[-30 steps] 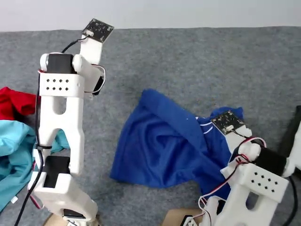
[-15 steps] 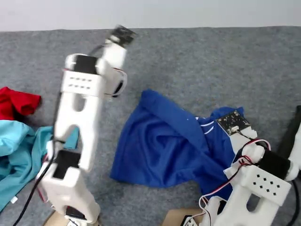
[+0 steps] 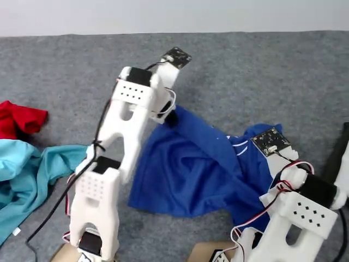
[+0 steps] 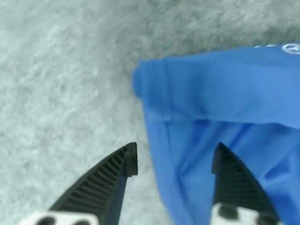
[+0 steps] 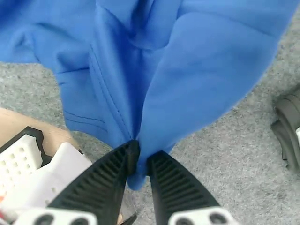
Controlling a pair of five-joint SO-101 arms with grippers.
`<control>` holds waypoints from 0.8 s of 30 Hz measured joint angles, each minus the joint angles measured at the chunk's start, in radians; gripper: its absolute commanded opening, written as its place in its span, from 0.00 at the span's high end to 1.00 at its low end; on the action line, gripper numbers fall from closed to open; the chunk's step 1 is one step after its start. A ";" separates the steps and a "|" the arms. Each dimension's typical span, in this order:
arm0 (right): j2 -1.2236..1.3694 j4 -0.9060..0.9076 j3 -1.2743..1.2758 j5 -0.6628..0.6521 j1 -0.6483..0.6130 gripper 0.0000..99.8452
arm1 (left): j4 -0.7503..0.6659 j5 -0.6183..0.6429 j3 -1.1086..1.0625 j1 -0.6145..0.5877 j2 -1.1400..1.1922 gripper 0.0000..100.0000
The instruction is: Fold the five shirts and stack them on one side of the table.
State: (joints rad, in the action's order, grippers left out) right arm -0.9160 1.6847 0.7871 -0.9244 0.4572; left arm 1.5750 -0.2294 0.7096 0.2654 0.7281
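Left gripper (image 4: 176, 159) hangs wide open over a corner of the blue shirt (image 3: 191, 169) on the grey table (image 3: 262, 71), while the right gripper (image 5: 140, 161) is pinched tight on a fold of it.

1. Here's the middle shirt (image 3: 191, 174), bunched on the desk (image 3: 272, 71), centre to right.
2. Over its far-left corner hangs the left gripper (image 4: 176, 153), fingers (image 4: 117, 171) straddling the shirt's edge.
3. At the near-right hem, the right gripper (image 5: 139, 159) pinches the cloth.
4. At the left edge, well apart, another shirt (image 3: 27, 169) lies with a further shirt (image 3: 19, 117) just behind it.
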 measured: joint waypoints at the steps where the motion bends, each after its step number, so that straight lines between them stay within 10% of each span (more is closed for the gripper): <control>1: 0.000 0.000 0.000 0.000 0.000 0.99 | 0.012 0.000 0.035 0.008 0.026 0.74; 13: 0.000 0.000 0.000 0.000 0.000 0.99 | 0.084 0.000 0.370 0.028 0.350 0.75; 24: 0.000 0.000 0.000 0.000 0.000 0.99 | 0.135 0.000 0.578 0.037 0.457 1.00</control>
State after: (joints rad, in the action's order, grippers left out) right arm -0.9160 1.6847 0.7871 -0.9244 0.4572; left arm 1.7100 -0.2294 1.2881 0.3023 1.1853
